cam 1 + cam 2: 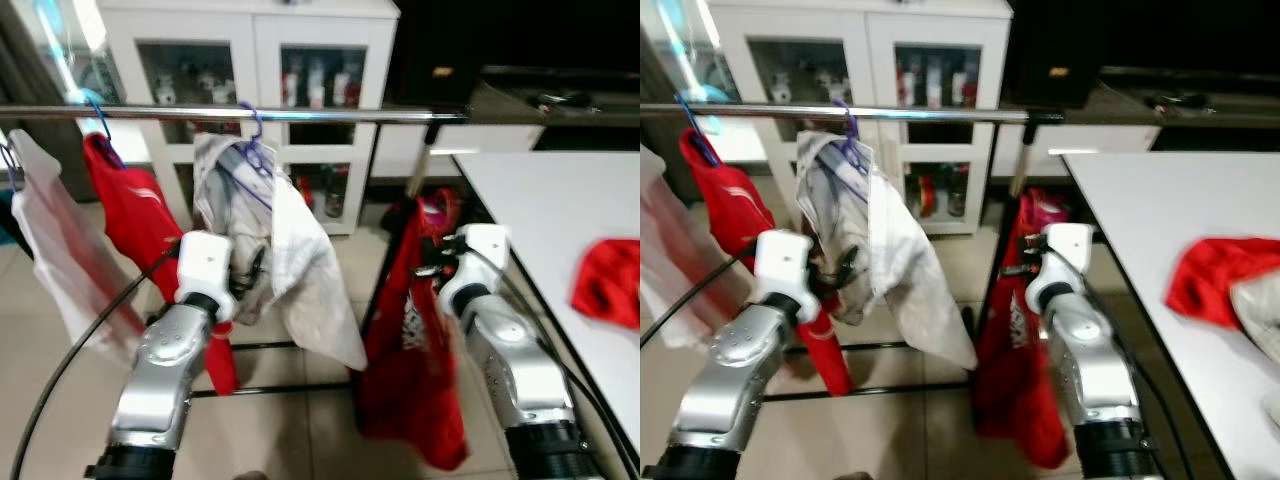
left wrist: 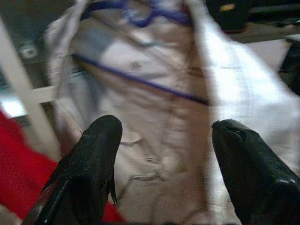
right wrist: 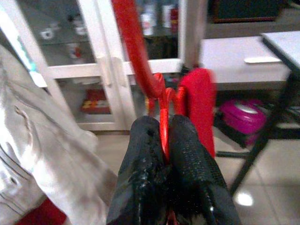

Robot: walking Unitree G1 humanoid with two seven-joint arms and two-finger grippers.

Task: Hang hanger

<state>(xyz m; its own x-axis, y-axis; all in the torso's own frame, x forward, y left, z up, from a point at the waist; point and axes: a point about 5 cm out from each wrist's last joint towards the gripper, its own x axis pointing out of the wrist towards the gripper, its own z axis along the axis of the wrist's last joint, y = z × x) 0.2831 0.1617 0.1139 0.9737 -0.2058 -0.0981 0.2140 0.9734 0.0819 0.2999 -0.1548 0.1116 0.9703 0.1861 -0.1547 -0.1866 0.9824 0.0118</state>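
A red hanger point(image 3: 161, 110) is clamped by the right pincer point(image 3: 165, 140), while the left pincer point(image 2: 164, 136) is held wide before a white garment point(image 1: 300, 250).

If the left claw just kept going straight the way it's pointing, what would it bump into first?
Most likely the white shirt hanging from the rail on a blue hanger. The left gripper is open and points right at the cloth, which looks close, though the exact depth is unclear.
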